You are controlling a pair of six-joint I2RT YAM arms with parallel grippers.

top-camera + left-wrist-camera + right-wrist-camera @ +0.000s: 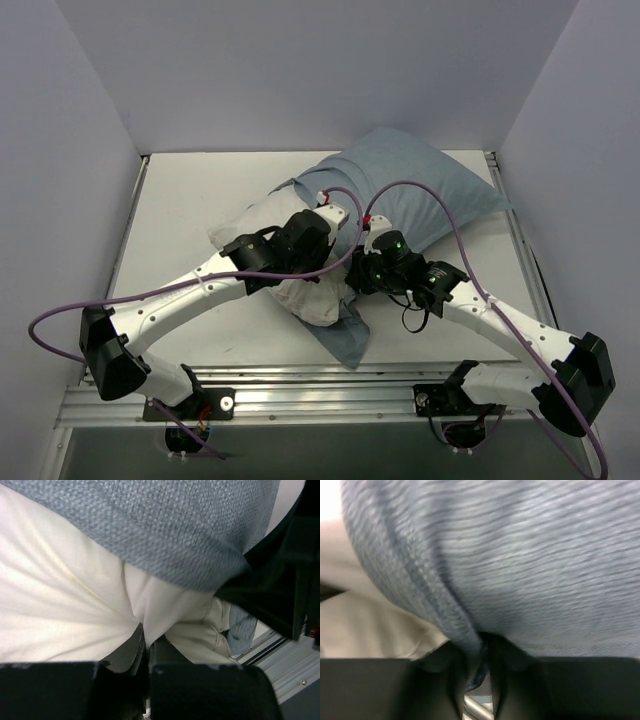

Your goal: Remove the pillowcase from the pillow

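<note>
Left fingers [126,654] grip pillow [60,595], right fingers [441,664] pillowcase [520,570] edge.

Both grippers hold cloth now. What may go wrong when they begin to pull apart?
1. The left gripper pinches only a thin fold of the pillow, so the cloth may slip out.
2. The right gripper holds a narrow fold of the pillowcase beside the pillow; white cloth might be caught too.
3. The two grippers sit very close together, so they may bump.

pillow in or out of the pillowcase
Partly out: the pillow lies bare at its left end; the pillowcase covers the rest.
</note>
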